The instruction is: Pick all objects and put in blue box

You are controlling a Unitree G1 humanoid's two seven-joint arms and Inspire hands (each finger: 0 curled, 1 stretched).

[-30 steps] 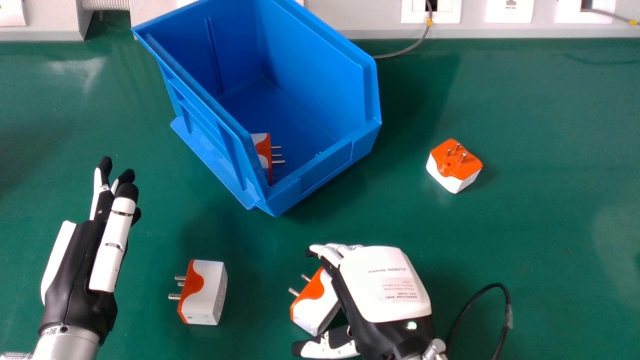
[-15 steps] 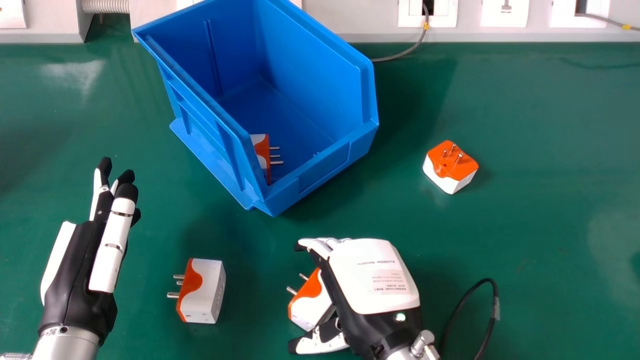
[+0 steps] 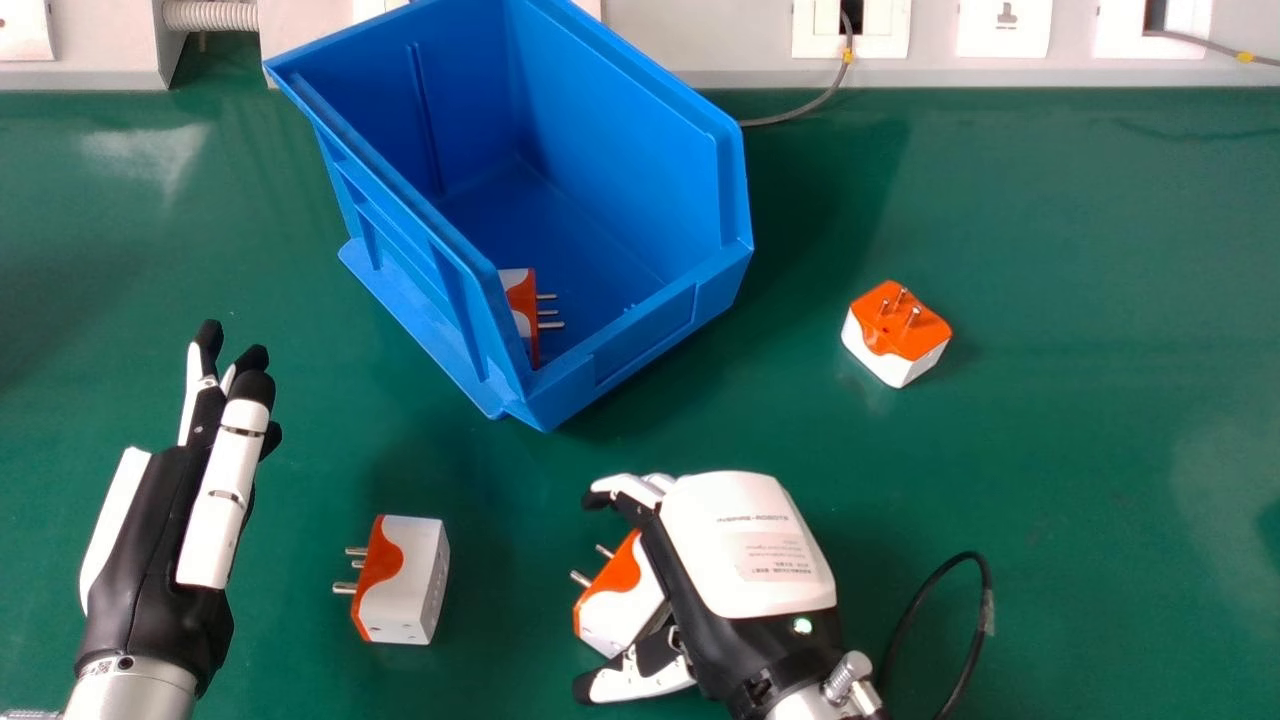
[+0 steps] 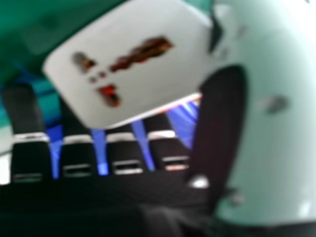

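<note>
On a green tabletop (image 3: 1080,440), the right hand (image 3: 745,550) is framing a white-and-orange block-shaped plug adapter (image 3: 618,608).
Its fingers are arching loosely, thumb apart, the adapter lying between; whether they are touching it, I cannot tell. The adapter is showing a smooth white body, an orange pin end, metal pins and dark socket holes. A matching adapter (image 3: 408,580) is lying between this one and the left hand (image 3: 150,560), whose fingers are extending straight. Beyond, a blue plastic box (image 3: 625,120) is holding a third adapter (image 3: 521,298); a fourth (image 3: 897,335) is sitting to its right, pins up.
</note>
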